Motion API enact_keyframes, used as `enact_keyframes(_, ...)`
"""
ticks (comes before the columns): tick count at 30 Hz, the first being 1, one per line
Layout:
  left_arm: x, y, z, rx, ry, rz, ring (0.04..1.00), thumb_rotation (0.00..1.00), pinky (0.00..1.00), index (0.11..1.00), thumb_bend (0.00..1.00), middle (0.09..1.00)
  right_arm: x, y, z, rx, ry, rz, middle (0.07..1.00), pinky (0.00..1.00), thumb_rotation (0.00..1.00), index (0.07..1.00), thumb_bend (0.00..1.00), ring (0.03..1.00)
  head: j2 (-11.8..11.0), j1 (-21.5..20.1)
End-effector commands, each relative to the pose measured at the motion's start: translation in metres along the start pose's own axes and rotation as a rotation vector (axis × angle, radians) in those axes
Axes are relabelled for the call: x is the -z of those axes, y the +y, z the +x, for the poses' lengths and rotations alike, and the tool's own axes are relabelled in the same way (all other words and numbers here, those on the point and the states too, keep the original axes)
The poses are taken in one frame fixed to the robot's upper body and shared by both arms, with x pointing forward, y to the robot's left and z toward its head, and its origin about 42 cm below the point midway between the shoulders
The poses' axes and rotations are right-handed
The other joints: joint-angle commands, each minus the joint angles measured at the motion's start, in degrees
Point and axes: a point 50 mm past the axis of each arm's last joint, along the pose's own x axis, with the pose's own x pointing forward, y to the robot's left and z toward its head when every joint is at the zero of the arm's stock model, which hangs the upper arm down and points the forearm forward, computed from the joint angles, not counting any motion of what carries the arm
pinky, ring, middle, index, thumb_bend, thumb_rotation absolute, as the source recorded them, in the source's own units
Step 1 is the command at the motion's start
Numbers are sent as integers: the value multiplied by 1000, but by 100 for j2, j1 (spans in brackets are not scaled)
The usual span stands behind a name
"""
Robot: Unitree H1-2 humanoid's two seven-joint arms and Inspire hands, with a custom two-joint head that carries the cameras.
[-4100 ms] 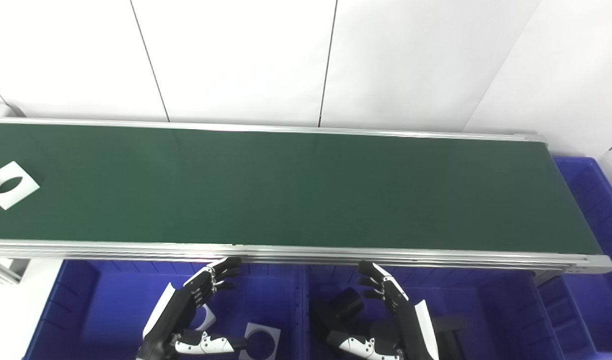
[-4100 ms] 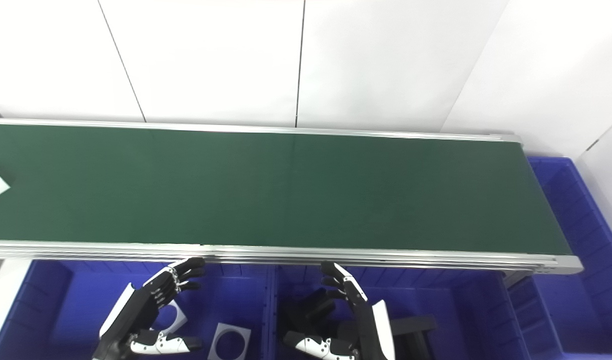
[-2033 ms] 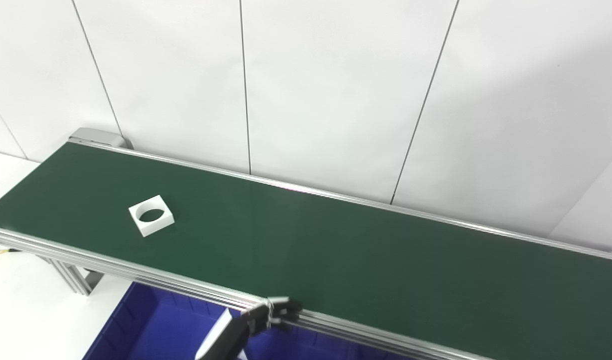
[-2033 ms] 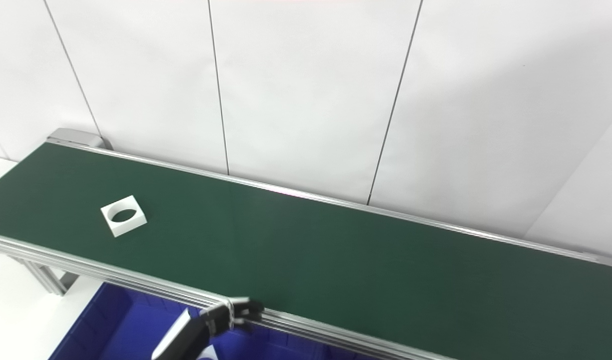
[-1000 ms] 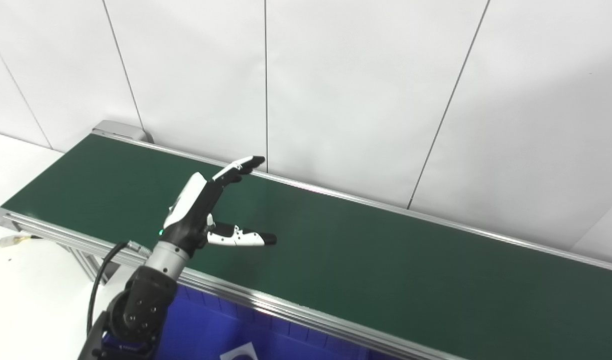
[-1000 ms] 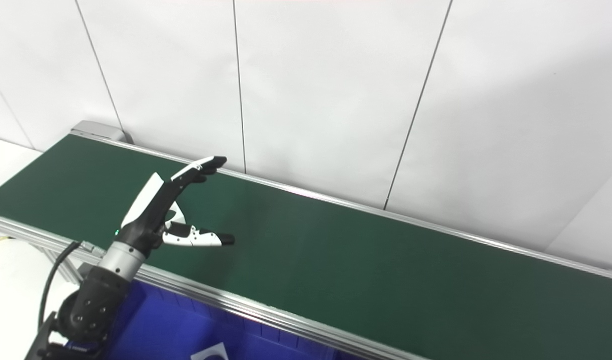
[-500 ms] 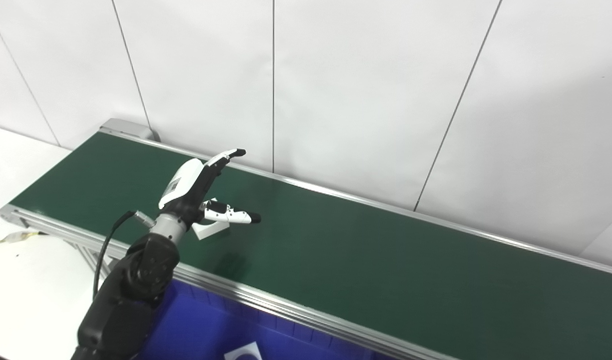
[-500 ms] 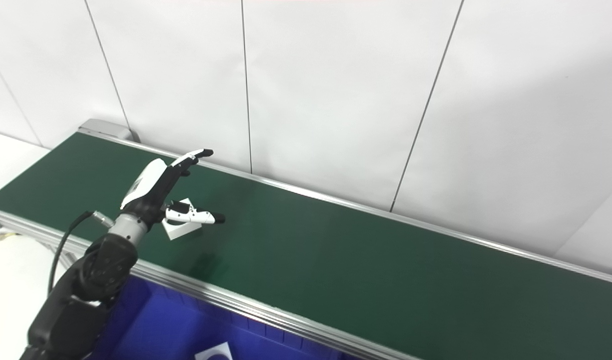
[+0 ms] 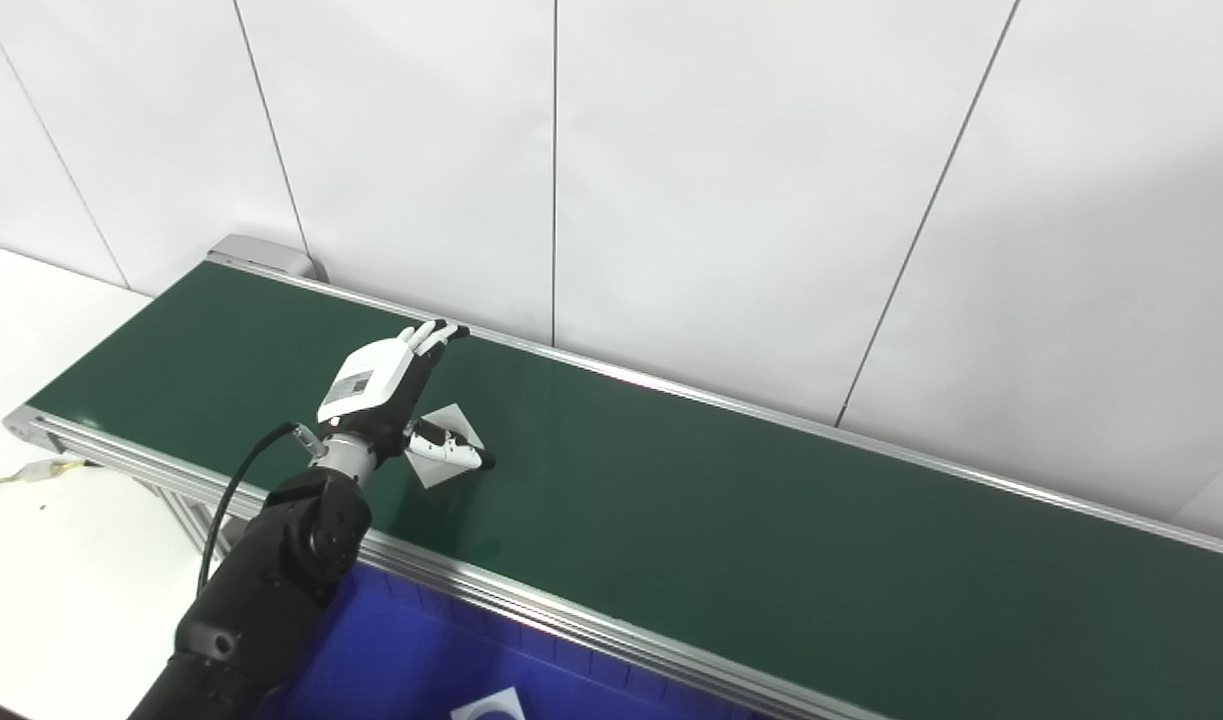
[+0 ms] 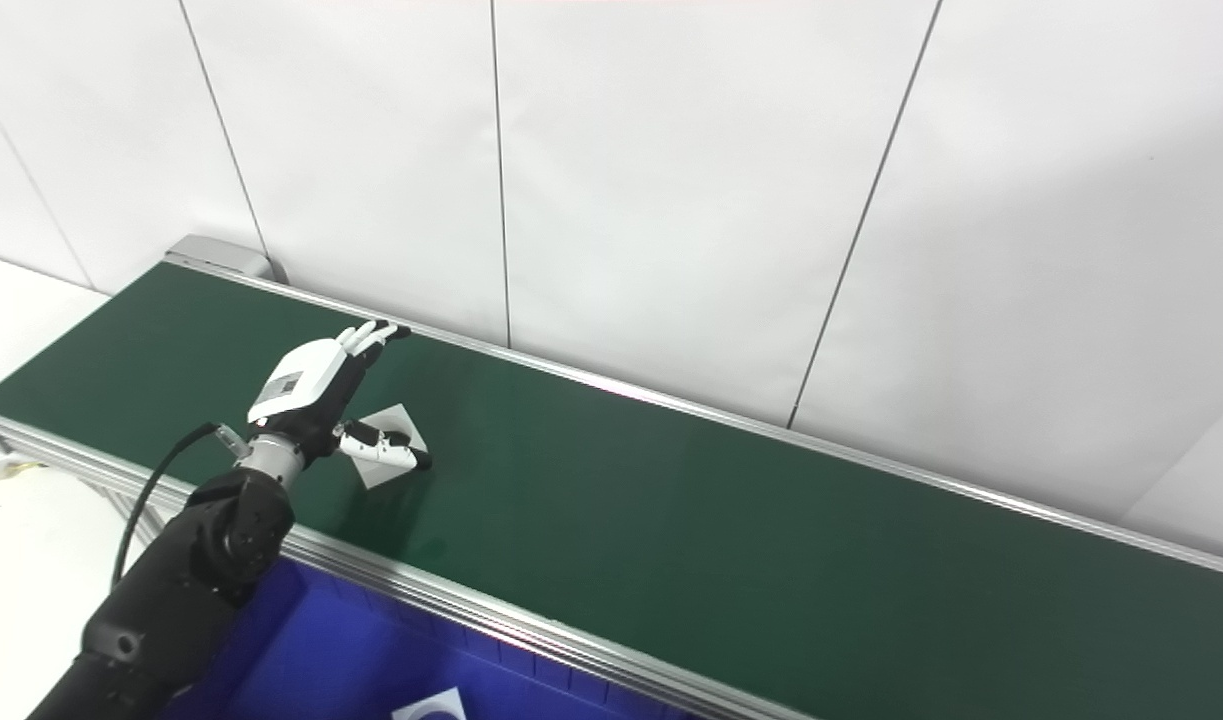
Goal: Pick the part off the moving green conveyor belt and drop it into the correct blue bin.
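Observation:
A white square part with a round hole lies flat on the green conveyor belt, towards its left end. My left hand hovers low over the part's left half and hides the hole. Its fingers stretch out towards the belt's far rail and its thumb lies across the part's near side. The hand is open, and I cannot tell whether the thumb touches the part. The left arm reaches over the belt's near rail. My right hand is out of the picture.
A blue bin sits below the belt's near rail, with a white square part in it at the bottom edge. A white table surface lies at the left. White wall panels stand right behind the belt's far rail.
My left hand has reached out and flattened over the part, thumb now across it. The part has ridden slightly right on the belt. The camera has shifted a little.

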Motion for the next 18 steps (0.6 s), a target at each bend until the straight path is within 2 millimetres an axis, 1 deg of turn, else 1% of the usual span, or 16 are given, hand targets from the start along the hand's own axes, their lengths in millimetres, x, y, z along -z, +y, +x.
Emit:
enact_keyframes(1,-6,19,14,-85,-17,53,1000,210,1000,910,885,1000,-10,0,3,1,-84,5,880,807,8,891,610,855,0,0)
enact_keyframes(14,-8,-12,11,-25,-7,127,996,202,1000,909,853,990,-11,1,3,7,-84,34,883,803,0,888,603,856,21,0)
enact_keyframes(18,-11,-25,10,-6,0,103,937,152,927,892,838,945,-11,2,1,11,-83,33,889,825,0,895,599,862,42,-9)
